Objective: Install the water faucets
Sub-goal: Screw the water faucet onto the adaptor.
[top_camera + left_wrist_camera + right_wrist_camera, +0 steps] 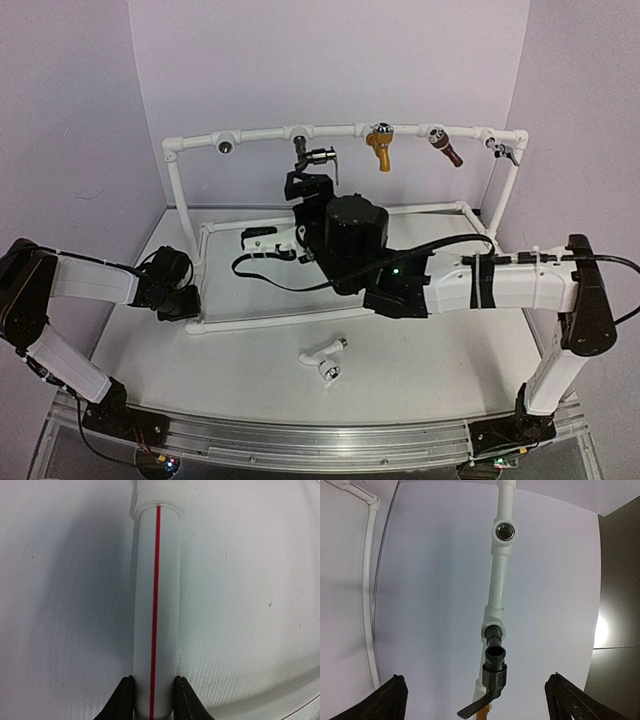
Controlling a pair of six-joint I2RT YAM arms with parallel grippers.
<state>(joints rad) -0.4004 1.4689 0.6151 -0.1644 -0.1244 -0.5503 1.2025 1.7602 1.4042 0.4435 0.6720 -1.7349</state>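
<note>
Lilac walls close in a white table [250,390] in the overhead view, where a white pipe frame [262,134] carries five fittings along its top rail. Four hold taps: the dark faucet [318,156], a gold tap [379,148], a brown tap [446,149] and a small grey tap [504,149]. One empty fitting [226,146] waits at upper left. A single white faucet [326,361] lies loose at lower centre.

Left wrist view: the left gripper [153,680] is clenched on the frame's red-striped base pipe [165,605], steadying it.

Right wrist view: the right gripper [476,677] stands spread wide, grasping nothing. The dark faucet sits just ahead at lower centre, seemingly seated in its fitting. Next, I judge, the right arm must close its gripper on the dark faucet.
</note>
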